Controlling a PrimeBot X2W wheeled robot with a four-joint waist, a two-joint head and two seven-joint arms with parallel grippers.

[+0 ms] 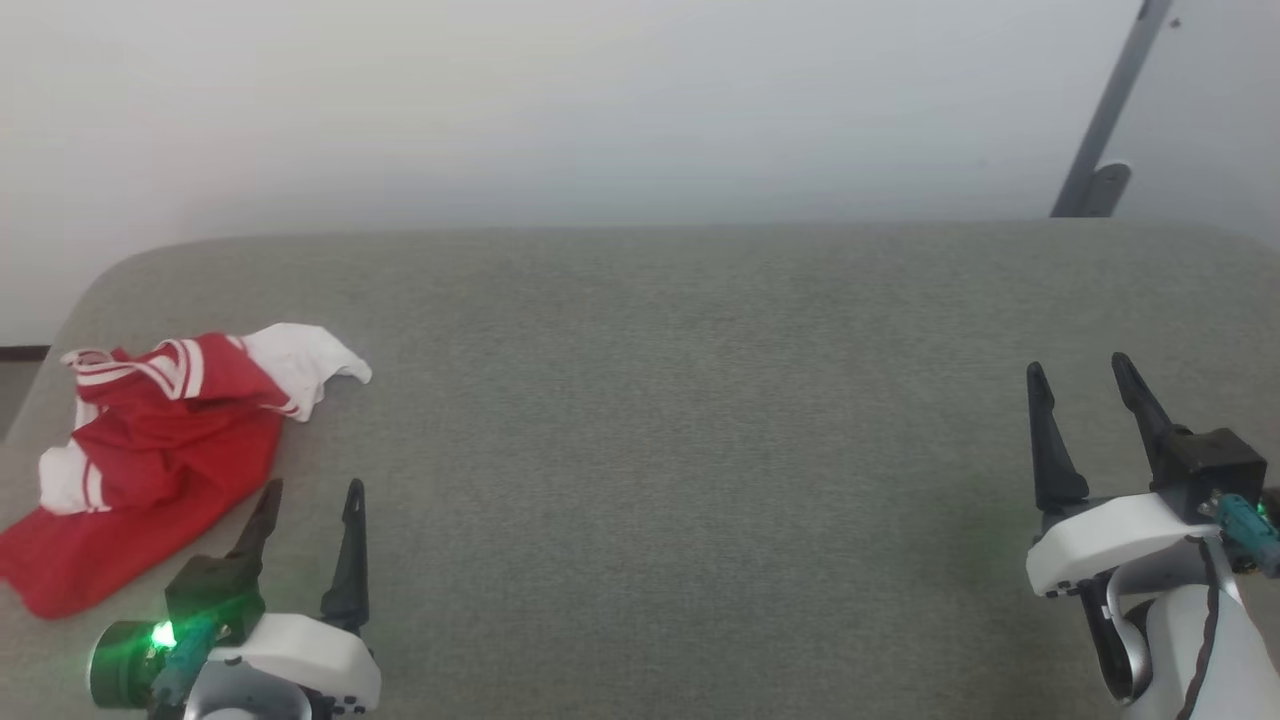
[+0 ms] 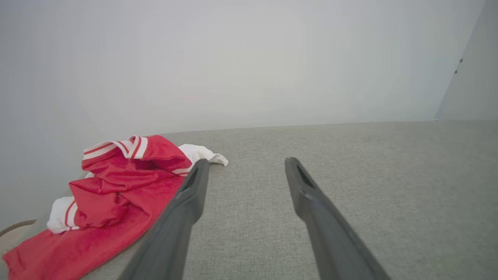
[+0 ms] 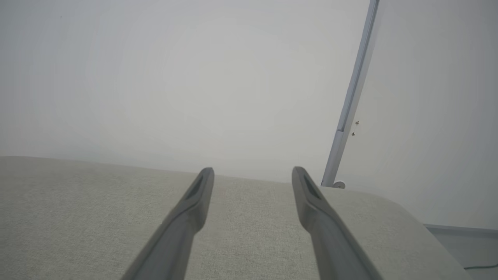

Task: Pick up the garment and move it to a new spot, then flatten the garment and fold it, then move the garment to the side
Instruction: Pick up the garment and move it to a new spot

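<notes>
Crumpled red-and-white jersey garment (image 1: 150, 450) on grey fabric bench (image 1: 700, 450).
Left pincer (image 1: 315, 485), right pincer (image 1: 1076, 363): both wide open, empty.

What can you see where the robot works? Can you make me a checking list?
Surface: grey fabric surface, flat, with rounded corners.
Job's things: garment, red with white sleeves and striped trim, crumpled in a heap at the surface's left end, not yet flattened.
Clutter: nothing seen.
Grippers: left gripper open, empty, close beside the garment; right gripper open, empty, far off at the right.
Cables: thin cable on the floor past the right corner.
Surroundings: pale wall; grey slanted pole at the right.
</notes>
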